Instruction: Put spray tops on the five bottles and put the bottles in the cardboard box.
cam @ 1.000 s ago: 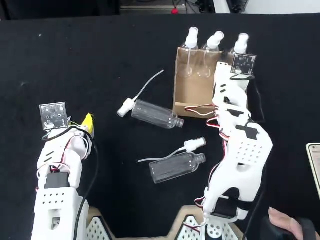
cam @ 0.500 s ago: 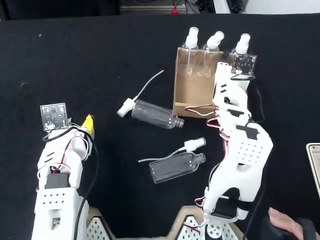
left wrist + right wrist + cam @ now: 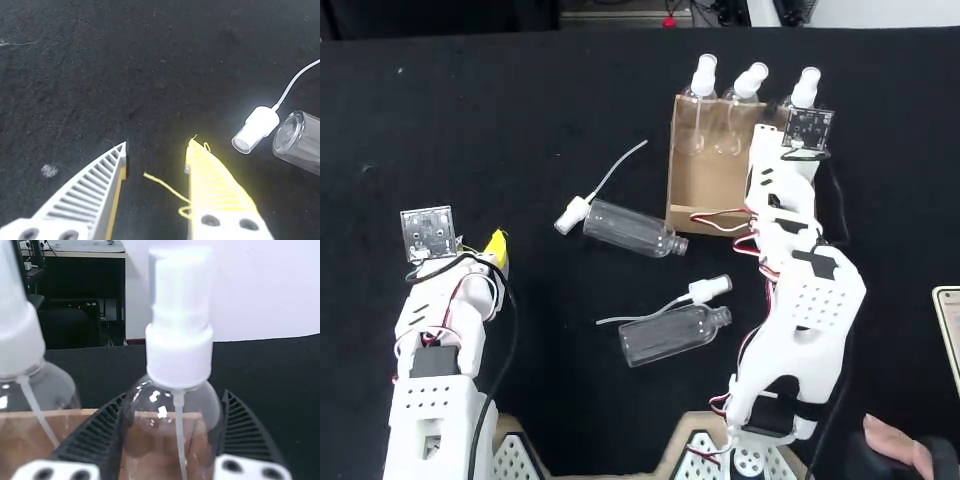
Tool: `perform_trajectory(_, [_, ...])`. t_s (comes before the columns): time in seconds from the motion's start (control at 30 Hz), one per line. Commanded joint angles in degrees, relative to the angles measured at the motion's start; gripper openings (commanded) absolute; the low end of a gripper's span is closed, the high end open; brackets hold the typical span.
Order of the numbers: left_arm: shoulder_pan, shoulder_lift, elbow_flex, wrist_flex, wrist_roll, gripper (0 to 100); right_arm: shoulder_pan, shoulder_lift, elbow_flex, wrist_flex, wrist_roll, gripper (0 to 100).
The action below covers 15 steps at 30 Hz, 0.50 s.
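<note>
The cardboard box (image 3: 705, 190) lies at the back of the black table. Three clear bottles with white spray tops stand along its far end (image 3: 704, 80) (image 3: 750, 82). My right gripper (image 3: 175, 396) is part open around the third bottle (image 3: 177, 355), at the box's right corner (image 3: 805, 88). Two uncapped bottles lie on the table (image 3: 632, 230) (image 3: 672, 335), each with a loose spray top beside it (image 3: 572, 214) (image 3: 708, 289). My left gripper (image 3: 157, 147) stands open and empty near the table's left front (image 3: 488, 247), short of one spray top (image 3: 256, 129) and its bottle (image 3: 298, 141).
A person's hand (image 3: 892, 445) rests at the lower right edge, touching nothing of the task. A flat device (image 3: 948, 320) lies at the right edge. Bare black cloth stretches left of and behind the lying bottles.
The third bottle's top has shifted very slightly to the right. The person's hand has slid slightly right at the edge. Neither arm has moved noticeably.
</note>
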Motion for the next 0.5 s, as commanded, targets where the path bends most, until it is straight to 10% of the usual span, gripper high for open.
perform_trajectory(0.0, [-0.6,-0.5,-0.7,-1.1,-0.2,19,-0.4,-1.5,-2.9,-1.6,0.3,23.2])
perform_trajectory(0.47, [-0.6,-0.5,-0.7,-1.1,-0.3,19,-0.3,-1.8,-2.8,-1.6,0.3,30.6])
